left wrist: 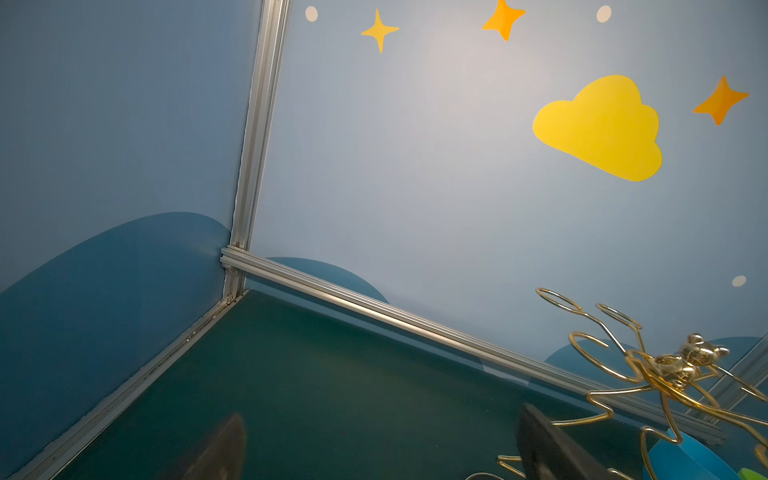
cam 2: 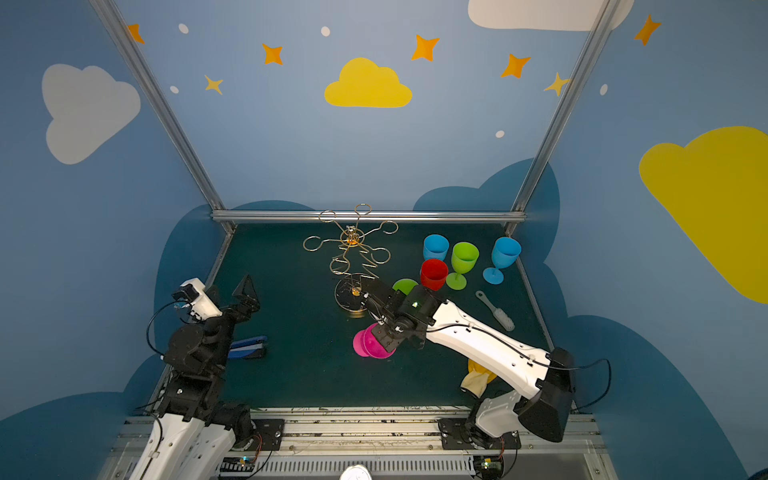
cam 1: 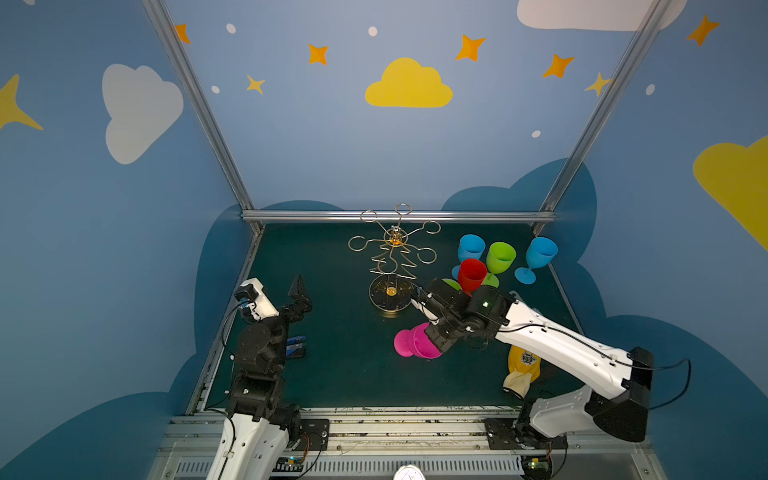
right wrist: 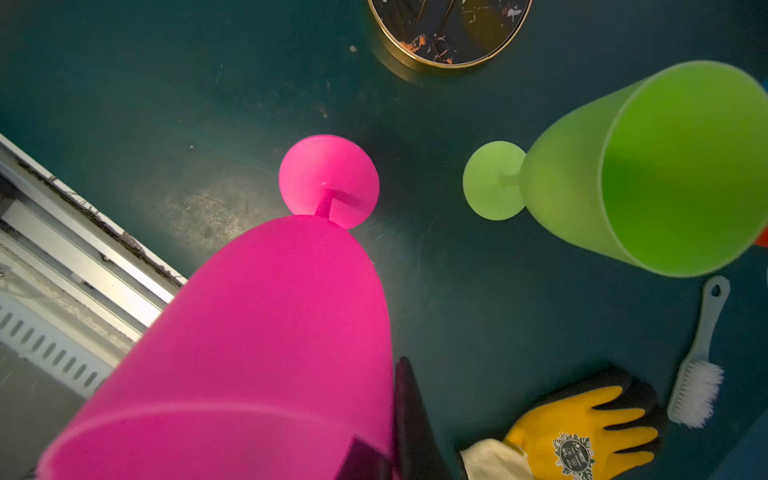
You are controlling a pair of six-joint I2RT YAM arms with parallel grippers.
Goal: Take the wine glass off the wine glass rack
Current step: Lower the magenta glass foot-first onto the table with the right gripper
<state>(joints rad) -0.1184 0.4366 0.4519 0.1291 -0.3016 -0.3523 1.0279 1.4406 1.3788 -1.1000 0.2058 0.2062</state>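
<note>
The wine glass rack (cam 1: 392,253) (cam 2: 353,249) is thin gold wire on a round dark base (right wrist: 449,33). It stands mid-table, and all its loops (left wrist: 665,374) are bare. In front of its base my right gripper (cam 1: 434,347) (right wrist: 392,415) is shut on the rim wall of a pink wine glass (cam 1: 411,343) (cam 2: 368,343) (right wrist: 270,311). One finger is inside the bowl and one outside. The glass is tilted low over the mat, foot pointing left. My left gripper (cam 1: 301,293) (left wrist: 382,449) is open and holds nothing, raised near the left wall.
Two blue glasses (cam 1: 471,247) (cam 1: 540,253), a green one (cam 1: 500,257) and a red one (cam 1: 471,274) stand right of the rack, with another green glass (right wrist: 623,166) beside them. A brush (cam 2: 496,311), a yellow glove (cam 1: 521,365) and a blue tool (cam 1: 297,345) lie on the mat.
</note>
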